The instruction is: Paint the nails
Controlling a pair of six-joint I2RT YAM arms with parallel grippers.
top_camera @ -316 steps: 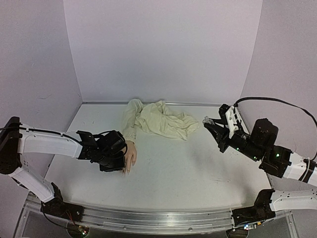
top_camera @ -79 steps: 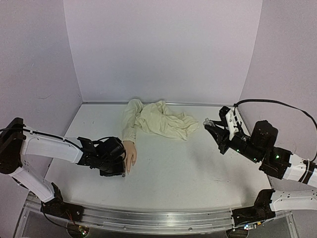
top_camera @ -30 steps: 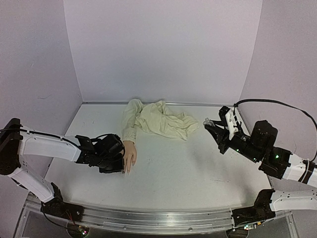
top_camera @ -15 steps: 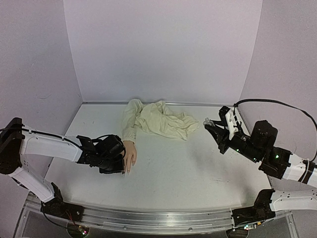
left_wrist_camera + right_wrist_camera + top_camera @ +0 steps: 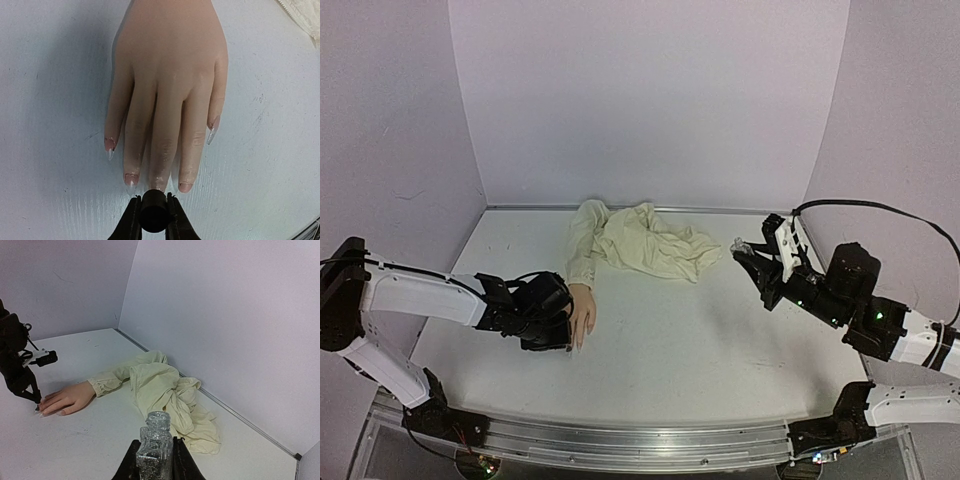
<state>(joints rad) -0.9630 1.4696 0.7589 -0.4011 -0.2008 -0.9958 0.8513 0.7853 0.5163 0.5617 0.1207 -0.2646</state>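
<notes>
Both claws narrow, gripping: left gripper [image 5: 153,223] pinches black brush cap [image 5: 153,211] at mannequin hand [image 5: 170,75] middle fingertip, between nails [image 5: 131,179]; right gripper [image 5: 154,463] pinches open bottle [image 5: 156,437].

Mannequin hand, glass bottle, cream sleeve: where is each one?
mannequin hand [image 5: 170,75], left wrist view, on the back of the hand.
glass bottle [image 5: 155,447], right wrist view, on its body below the neck.
cream sleeve [image 5: 645,243], top view, on the crumpled middle of the fabric.

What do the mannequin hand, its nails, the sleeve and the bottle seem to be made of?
The mannequin hand looks like silicone or soft vinyl: matte peach skin, faint knuckle creases. Its nails seem to be plastic tips: clear, glossy, pointed. The sleeve is cream cloth, matte, crumpled in soft folds. The bottle is probably glass: transparent, glinting, open neck.
</notes>
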